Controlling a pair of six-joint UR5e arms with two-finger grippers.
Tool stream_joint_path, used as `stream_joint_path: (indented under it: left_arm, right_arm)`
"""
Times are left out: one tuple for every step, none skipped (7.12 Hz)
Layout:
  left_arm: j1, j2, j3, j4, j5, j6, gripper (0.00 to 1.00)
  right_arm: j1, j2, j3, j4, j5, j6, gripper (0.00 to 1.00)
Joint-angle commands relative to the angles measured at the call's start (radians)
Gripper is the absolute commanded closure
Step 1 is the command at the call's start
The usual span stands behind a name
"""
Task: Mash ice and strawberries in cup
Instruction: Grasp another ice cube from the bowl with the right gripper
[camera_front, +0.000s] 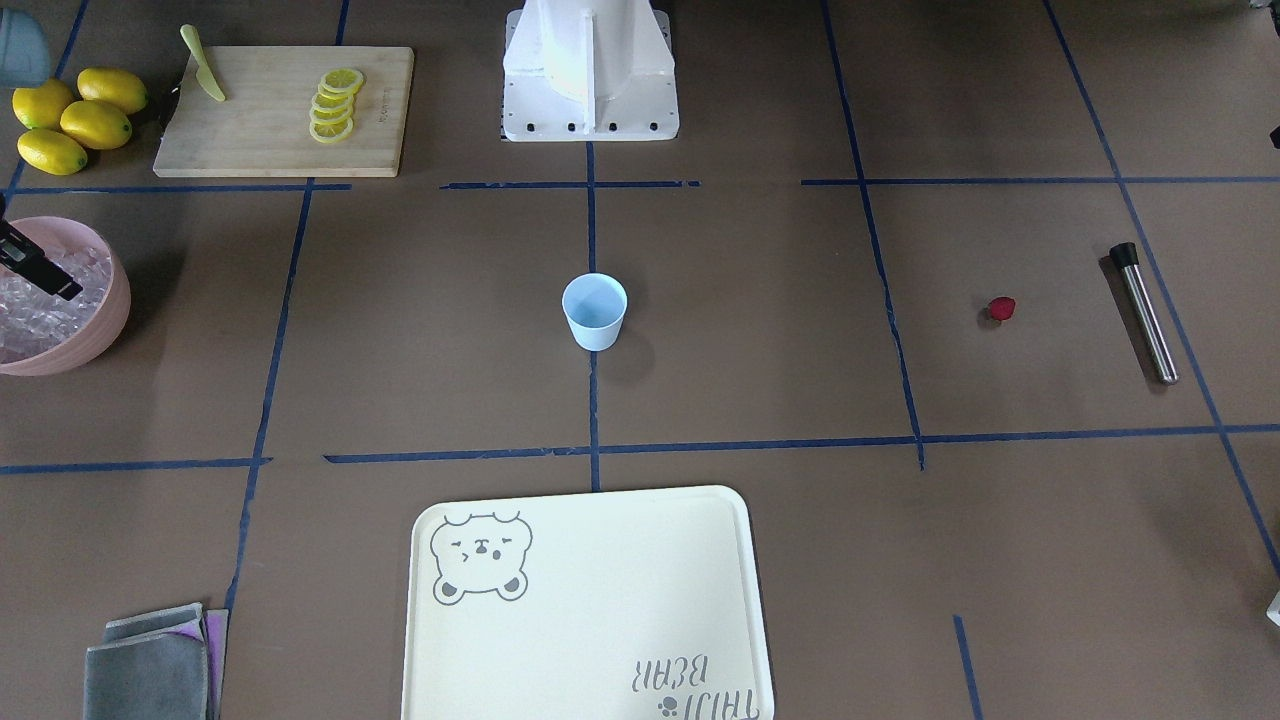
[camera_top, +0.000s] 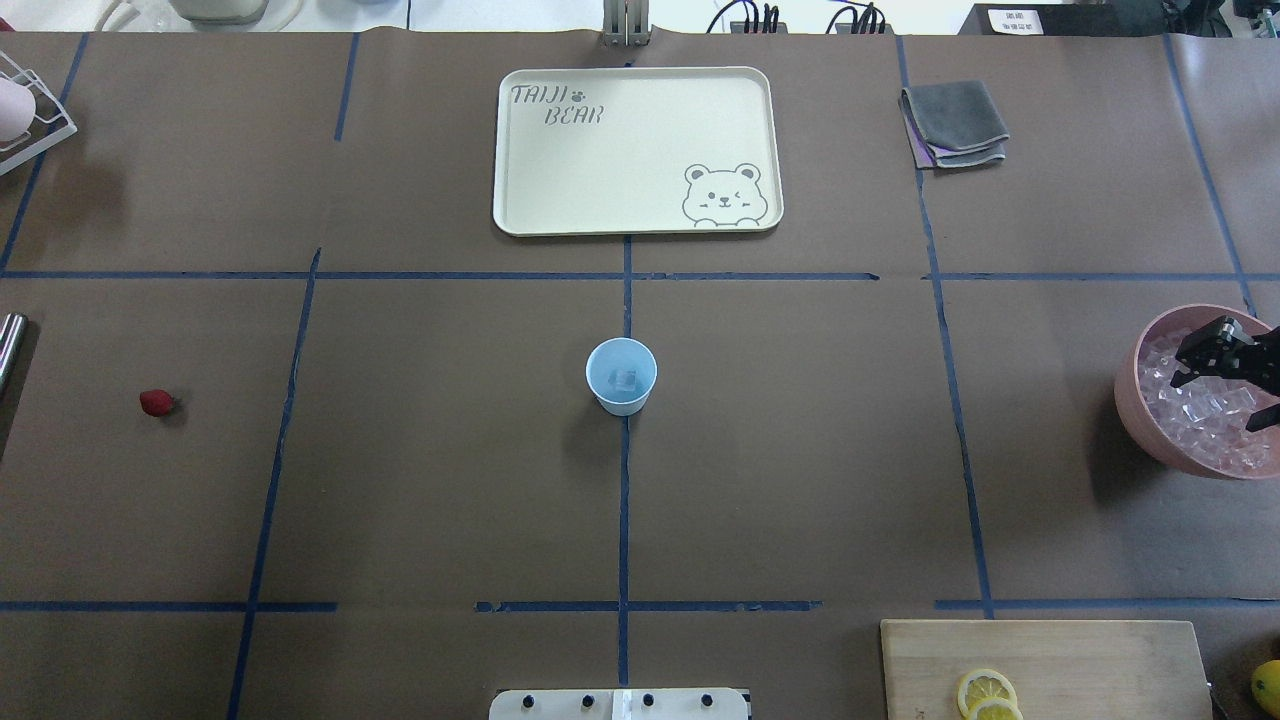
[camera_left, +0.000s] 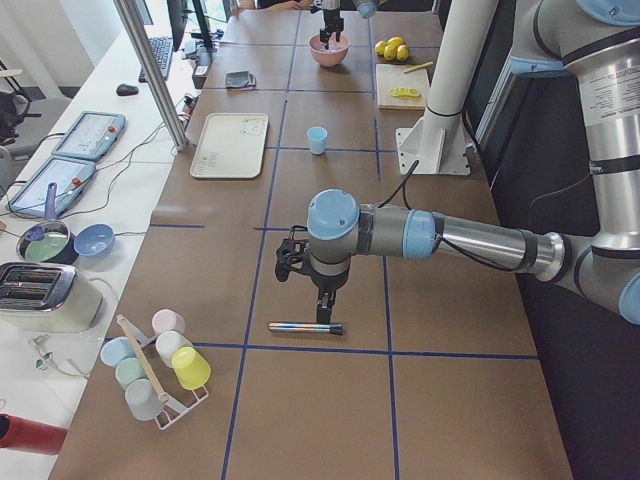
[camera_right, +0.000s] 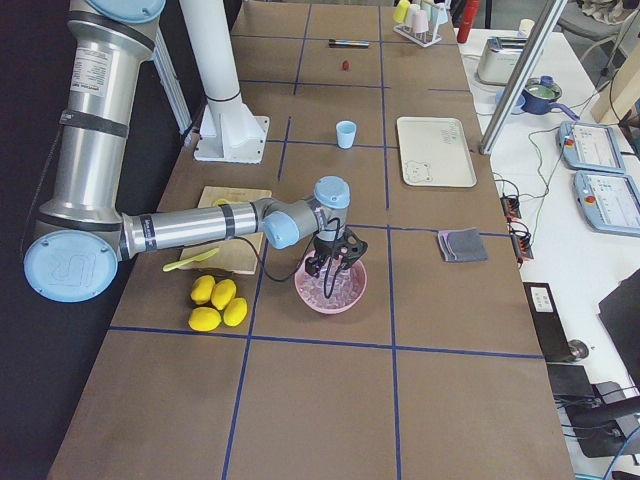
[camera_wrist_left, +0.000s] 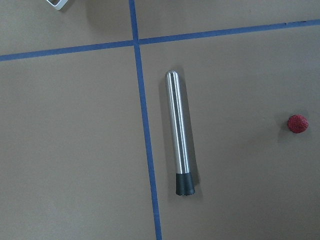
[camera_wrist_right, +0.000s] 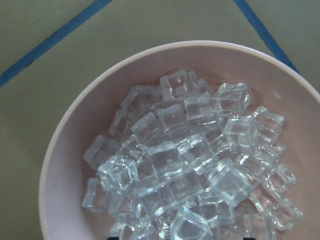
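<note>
Cup (camera_top: 621, 376) stands upright, mouth up; right end effector (camera_top: 1215, 403) gapes empty above ice (camera_wrist_right: 185, 165); left end effector (camera_left: 320, 308): open, empty above muddler

Through my left wrist camera I look straight down on a steel muddler (camera_wrist_left: 180, 135) lying flat on the brown table (camera_wrist_left: 65, 150), rounded tip toward 12 o'clock, black end toward 6. A blue tape line (camera_wrist_left: 145, 125) runs just beside it at 9 o'clock. The strawberry (camera_wrist_left: 297, 123) sits well apart at 3 o'clock, and a white corner (camera_wrist_left: 59, 3) shows at 11.
</note>
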Motion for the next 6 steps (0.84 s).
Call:
stream_joint_path:
  left_arm:
    - [0.0,0.0,0.0,0.0,0.0,0.0,0.0]
    - [0.0,0.0,0.0,0.0,0.0,0.0,0.0]
    - [0.0,0.0,0.0,0.0,0.0,0.0,0.0]
    - [0.0,0.0,0.0,0.0,0.0,0.0,0.0]
    - [0.0,0.0,0.0,-0.002,0.0,0.0,0.0]
    - [0.0,0.0,0.0,-0.002,0.0,0.0,0.0]
  right_arm:
    - [-0.005,-0.001,-0.005,0.0,-0.002,0.013,0.16]
    - [-0.006,-0.002,-0.006,0.0,-0.002,0.018,0.2]
    - [-0.006,-0.005,-0.006,-0.001,-0.002,0.019,0.24]
    - [-0.006,-0.008,-0.006,-0.001,-0.002,0.019,0.25]
    - [-0.006,-0.008,-0.008,-0.001,-0.004,0.021,0.26]
    - [-0.008,-0.008,-0.011,-0.001,-0.004,0.022,0.31]
